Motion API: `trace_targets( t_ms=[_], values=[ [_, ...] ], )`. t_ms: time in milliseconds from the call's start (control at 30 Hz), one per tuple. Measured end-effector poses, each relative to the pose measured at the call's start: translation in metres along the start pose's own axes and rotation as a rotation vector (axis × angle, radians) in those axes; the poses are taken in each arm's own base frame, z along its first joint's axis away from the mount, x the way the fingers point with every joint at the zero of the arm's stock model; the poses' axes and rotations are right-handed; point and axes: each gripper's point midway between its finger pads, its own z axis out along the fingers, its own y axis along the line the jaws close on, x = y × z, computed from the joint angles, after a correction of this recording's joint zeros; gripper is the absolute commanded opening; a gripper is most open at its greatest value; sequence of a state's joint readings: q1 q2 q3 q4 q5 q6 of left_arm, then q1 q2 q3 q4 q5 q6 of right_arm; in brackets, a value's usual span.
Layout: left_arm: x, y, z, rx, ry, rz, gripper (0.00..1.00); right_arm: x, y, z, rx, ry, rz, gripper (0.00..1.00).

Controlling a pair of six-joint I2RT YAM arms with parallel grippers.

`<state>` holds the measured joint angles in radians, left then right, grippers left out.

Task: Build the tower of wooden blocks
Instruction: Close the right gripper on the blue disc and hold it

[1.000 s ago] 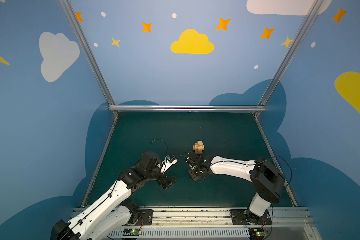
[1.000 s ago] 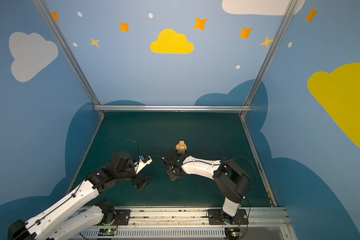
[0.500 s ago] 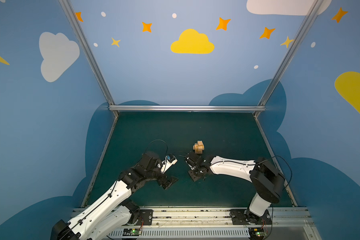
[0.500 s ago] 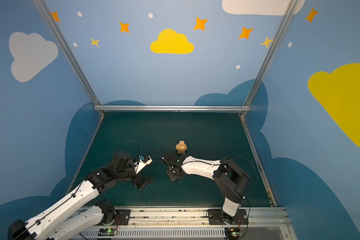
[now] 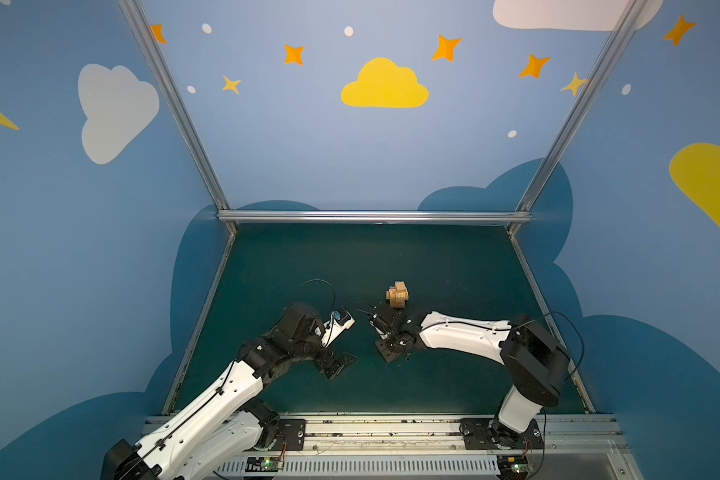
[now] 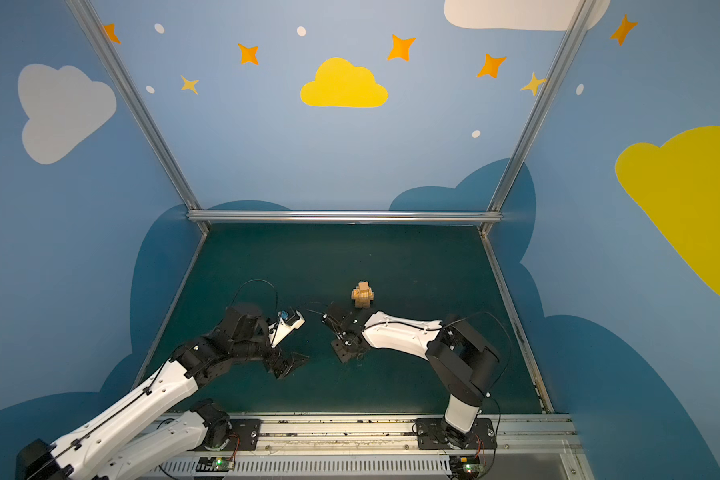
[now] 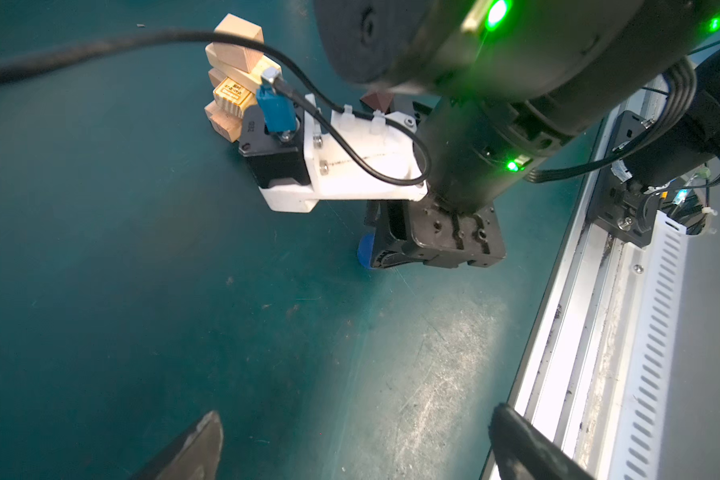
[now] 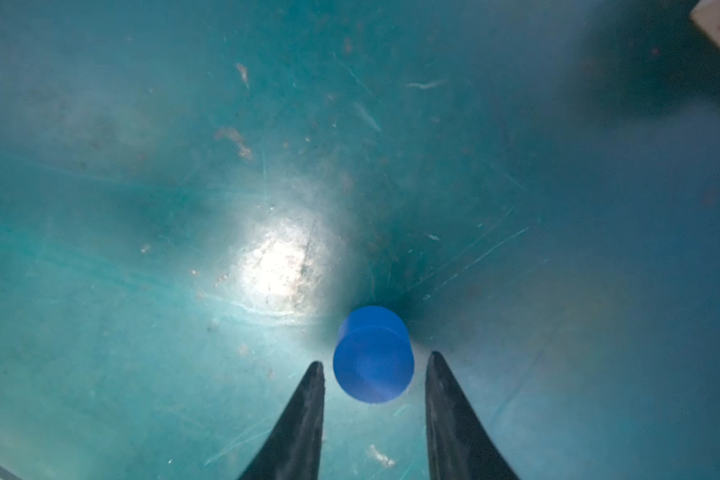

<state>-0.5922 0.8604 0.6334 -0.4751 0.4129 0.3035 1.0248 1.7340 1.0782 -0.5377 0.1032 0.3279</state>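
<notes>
**Step in hand (judged from the pose): grasp the blue round piece [image 8: 373, 355] with the right gripper [image 8: 374, 360].**

1. Confirm the jaw state. The right jaws stand partly apart and straddle the piece. In the right wrist view a thin strip of green mat [image 8: 142, 208] shows between each fingertip and the side of the piece. Nothing is clamped yet. The left gripper [image 7: 354, 415] is spread fully wide, holds nothing, and hangs low over bare mat, well clear of the blocks.

2. Confirm the position. The piece stands on its flat end on the mat, between the two fingertips and roughly centred. You cannot tell from the wrist view how far down its side the fingertips reach. The left wrist view shows the piece [image 7: 364, 253] at the foot of the right gripper.

3. Close with care. Set the fingers low enough to bear on the curved wall, not on the top edge. Close slowly and keep the piece on the mid-line. A round wall is likely to slip sideways if one finger meets it first. Lift straight up before you travel.

4. Mind the tower [image 5: 397, 296]. It stands on the mat just beyond the right wrist, near the arm but apart from it. It is made of crossed tan bars with a tan cube on top. A reddish-brown block [image 7: 377, 99] shows partly behind the right arm's camera mount. Whether it touches the tower cannot be told.
</notes>
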Motion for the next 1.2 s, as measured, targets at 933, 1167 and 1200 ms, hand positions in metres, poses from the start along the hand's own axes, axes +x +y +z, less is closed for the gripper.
trace_targets(
  t_ms=[933, 1167, 1200],
  values=[
    [0.0000, -0.0001, 0.0000, 0.000, 0.000, 0.003, 1.00, 0.0003, 0.0003, 0.0067, 0.006, 0.016, -0.002, 0.30],
    [0.0000, -0.0001, 0.0000, 0.000, 0.000, 0.003, 1.00, 0.0006, 0.0003, 0.0074, 0.006, 0.018, -0.001, 0.27],
    [0.0000, 0.0000, 0.0000, 0.000, 0.000, 0.003, 1.00, 0.0006, 0.0003, 0.0074, 0.006, 0.018, -0.001, 0.27]
  ],
)
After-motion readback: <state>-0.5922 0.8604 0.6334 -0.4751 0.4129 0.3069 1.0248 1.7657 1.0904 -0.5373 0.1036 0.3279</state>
